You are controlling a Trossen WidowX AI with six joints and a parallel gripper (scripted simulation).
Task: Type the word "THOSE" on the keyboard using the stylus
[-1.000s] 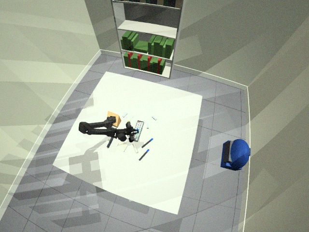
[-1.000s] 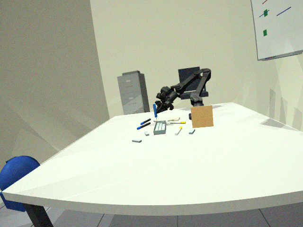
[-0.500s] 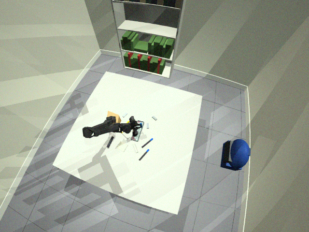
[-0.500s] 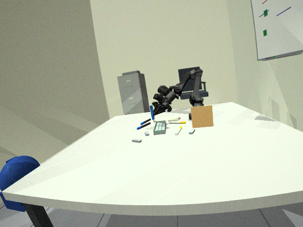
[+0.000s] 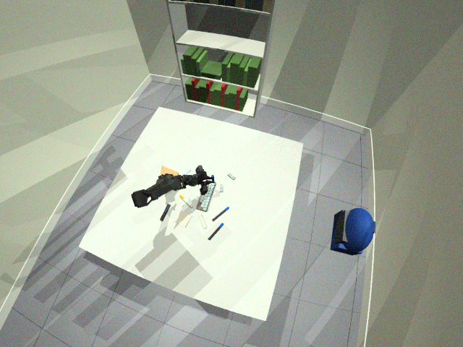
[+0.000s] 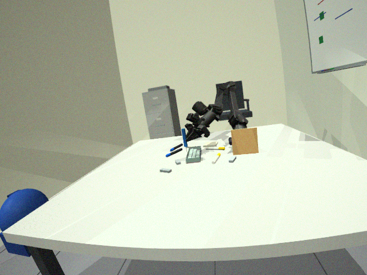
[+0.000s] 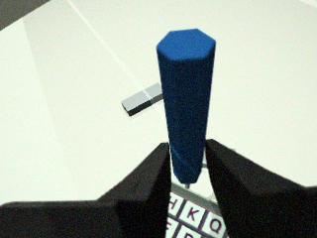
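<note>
My gripper (image 5: 210,180) (image 6: 186,140) (image 7: 186,148) is shut on the blue stylus (image 5: 213,176) (image 6: 184,136) (image 7: 187,94), which stands upright between the fingertips. The keyboard (image 5: 206,197) (image 6: 194,160) (image 7: 192,213) lies below the gripper. In the wrist view the thin stylus tip shows near the keyboard's far edge, just beyond the H and K keys; Q is to the right. Whether the tip touches anything cannot be told. The fingers and the frame edge hide most of the other keys in the wrist view.
A grey block (image 5: 231,176) (image 6: 165,170) (image 7: 139,102) and a smaller one (image 5: 221,188) (image 6: 178,161) lie beyond the keyboard. Two blue-capped markers (image 5: 221,214) (image 5: 215,231) lie beside it. An orange board (image 5: 168,170) (image 6: 245,141) stands near the arm. Yellow-ended pens (image 6: 217,158) (image 6: 215,148) lie nearby.
</note>
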